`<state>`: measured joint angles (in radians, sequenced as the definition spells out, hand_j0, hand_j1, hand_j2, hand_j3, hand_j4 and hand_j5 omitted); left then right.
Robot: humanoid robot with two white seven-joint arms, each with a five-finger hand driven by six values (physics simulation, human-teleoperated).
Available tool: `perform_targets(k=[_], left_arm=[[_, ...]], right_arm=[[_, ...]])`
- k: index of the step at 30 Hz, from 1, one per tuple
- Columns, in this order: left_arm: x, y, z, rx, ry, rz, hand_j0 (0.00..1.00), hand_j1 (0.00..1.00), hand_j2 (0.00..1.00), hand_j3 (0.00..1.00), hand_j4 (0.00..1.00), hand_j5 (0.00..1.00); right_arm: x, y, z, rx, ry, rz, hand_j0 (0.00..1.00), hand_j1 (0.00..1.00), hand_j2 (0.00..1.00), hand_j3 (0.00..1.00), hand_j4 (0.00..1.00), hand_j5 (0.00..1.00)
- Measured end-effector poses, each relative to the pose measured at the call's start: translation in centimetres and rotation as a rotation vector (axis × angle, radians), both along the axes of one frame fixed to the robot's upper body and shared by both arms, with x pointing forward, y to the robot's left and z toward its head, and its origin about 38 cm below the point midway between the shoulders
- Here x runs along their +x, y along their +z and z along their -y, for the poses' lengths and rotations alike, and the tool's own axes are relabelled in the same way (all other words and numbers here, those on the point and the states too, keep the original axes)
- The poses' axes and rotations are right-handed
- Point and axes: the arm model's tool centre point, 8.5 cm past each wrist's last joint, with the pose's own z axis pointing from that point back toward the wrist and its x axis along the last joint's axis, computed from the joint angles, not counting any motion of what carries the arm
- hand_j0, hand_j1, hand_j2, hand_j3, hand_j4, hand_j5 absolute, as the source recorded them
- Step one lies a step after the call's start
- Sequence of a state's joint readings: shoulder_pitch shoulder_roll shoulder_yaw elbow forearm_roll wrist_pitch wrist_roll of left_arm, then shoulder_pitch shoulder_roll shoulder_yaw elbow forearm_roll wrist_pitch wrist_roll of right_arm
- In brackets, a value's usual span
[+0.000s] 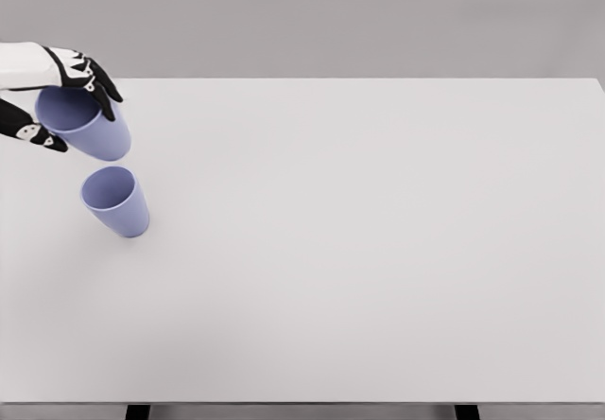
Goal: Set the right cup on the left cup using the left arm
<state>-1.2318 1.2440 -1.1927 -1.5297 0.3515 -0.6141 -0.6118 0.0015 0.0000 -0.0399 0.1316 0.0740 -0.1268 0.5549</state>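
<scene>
A big white table (pixel 378 250) fills most of the picture. Its top is flat and smooth and plain. The far edge runs straight across near the top, with a grey wall behind it. The near edge runs along the bottom, and two dark legs peek out under it, one at the left and one at the right. One light purple cup (pixel 116 201) stands on the table, far over on the left side. It stands with its open mouth up. It throws a soft shadow on the white top.
</scene>
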Motion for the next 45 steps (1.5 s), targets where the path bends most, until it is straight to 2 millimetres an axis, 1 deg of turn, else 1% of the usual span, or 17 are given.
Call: perform_targets(k=[6, 11, 20, 26, 31, 45], left_arm=[[-1.3, 0.1, -0.2, 0.016, -0.009, -0.004, 0.53, 0.53, 0.53, 0.53, 0.53, 0.53], [-1.8, -0.3, -0.5, 0.026, -0.006, -0.018, 0.54, 0.54, 0.54, 0.54, 0.54, 0.54], [-1.8, -0.6, -0.2, 0.029, -0.014, -0.025, 0.55, 0.55, 0.55, 0.55, 0.55, 0.55], [-2.0, -0.9, -0.7, 0.034, 0.000, -0.034, 0.55, 0.55, 0.55, 0.55, 0.55, 0.55], [-2.0, -1.7, -0.8, 0.037, 0.002, -0.057, 0.55, 0.55, 0.55, 0.55, 0.55, 0.55], [-1.9, -1.9, -0.6, 0.035, -0.004, -0.062, 0.55, 0.55, 0.55, 0.55, 0.55, 0.55]], right_arm=[[0.0, 0.0, 0.0, 0.000, 0.000, 0.000, 1.00, 1.00, 1.00, 1.00, 1.00, 1.00], [0.0, 0.0, 0.0, 0.000, 0.000, 0.000, 1.00, 1.00, 1.00, 1.00, 1.00, 1.00], [0.0, 0.0, 0.0, 0.000, 0.000, 0.000, 1.00, 1.00, 1.00, 1.00, 1.00, 1.00], [0.0, 0.0, 0.0, 0.000, 0.000, 0.000, 1.00, 1.00, 1.00, 1.00, 1.00, 1.00], [0.0, 0.0, 0.0, 0.000, 0.000, 0.000, 1.00, 1.00, 1.00, 1.00, 1.00, 1.00], [0.0, 0.0, 0.0, 0.000, 0.000, 0.000, 1.00, 1.00, 1.00, 1.00, 1.00, 1.00]])
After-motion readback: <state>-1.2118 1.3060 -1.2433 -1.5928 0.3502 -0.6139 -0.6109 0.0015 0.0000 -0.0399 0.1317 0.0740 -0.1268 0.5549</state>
